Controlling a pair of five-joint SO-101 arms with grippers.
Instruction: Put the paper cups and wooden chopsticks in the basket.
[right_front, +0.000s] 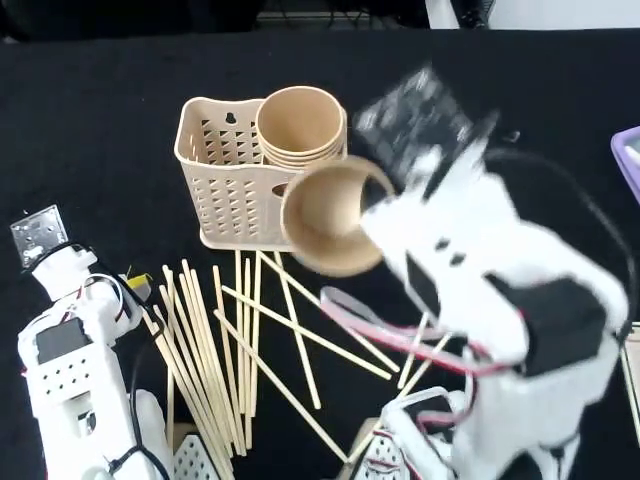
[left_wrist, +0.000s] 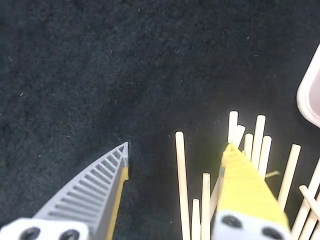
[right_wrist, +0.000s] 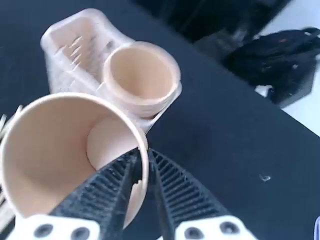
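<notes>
Right hand (right_wrist: 143, 156) pinches one cup (right_wrist: 55, 145) — one basket (right_front: 235, 195), cup stack (right_front: 300, 120) inside.

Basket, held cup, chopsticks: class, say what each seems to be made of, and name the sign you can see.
Basket: probably moulded plastic, with smooth cream walls and neat rows of slots. Held cup: likely paper, with a thin, matte tan wall. Chopsticks: apparently bare wood, being pale, matte, slim straight sticks; the grain is too small to tell.
</notes>
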